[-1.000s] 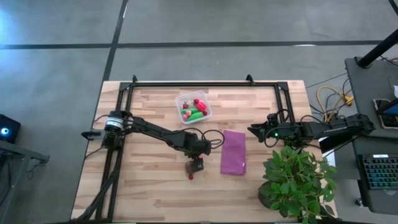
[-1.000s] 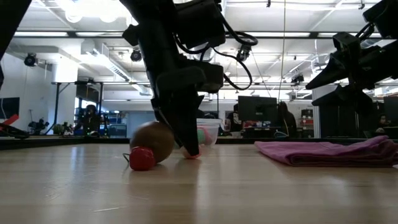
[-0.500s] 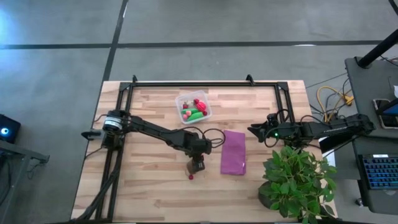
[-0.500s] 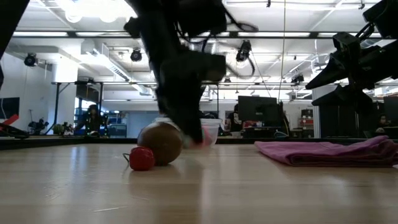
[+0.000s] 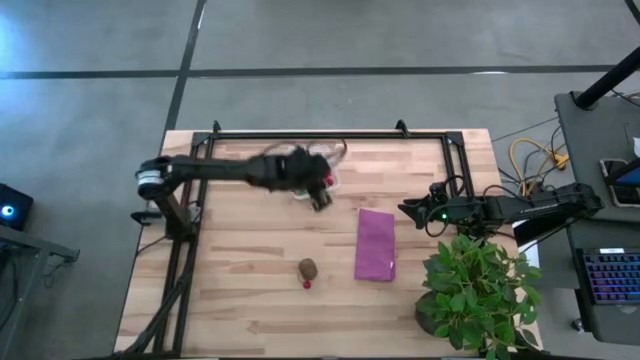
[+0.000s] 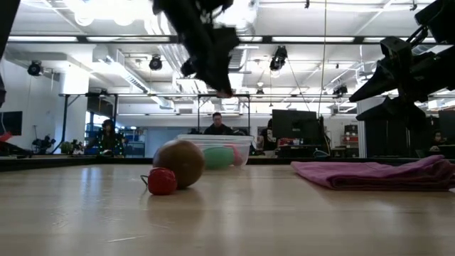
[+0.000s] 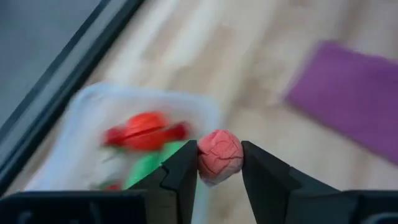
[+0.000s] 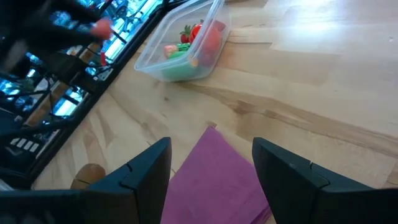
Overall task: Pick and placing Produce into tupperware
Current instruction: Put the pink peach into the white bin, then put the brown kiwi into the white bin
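Produce first: a pink-red bit [image 7: 219, 157] sits pinched between the left hand's [image 7: 219, 165] fingers [image 7: 185, 171], and the hand is up in the air, right by the tupperware's [image 5: 331, 183] near edge. Just beyond the fingertips that clear tub holds red [image 7: 144, 130] and green [image 7: 148, 165] pieces. Off to the hand's side, the purple cloth [image 5: 375, 243] lies flat on the bench [image 5: 240, 290]. Well away from the hand, toward the bench's front, the brown oval [image 5: 308, 268] rests with a small red ball [image 5: 307, 284] touching it. Across the bench, the right hand [image 8: 211, 165] hangs above the cloth's far side, fingers half open, gripping nothing, with a potted plant [image 5: 480, 290] beside its arm.
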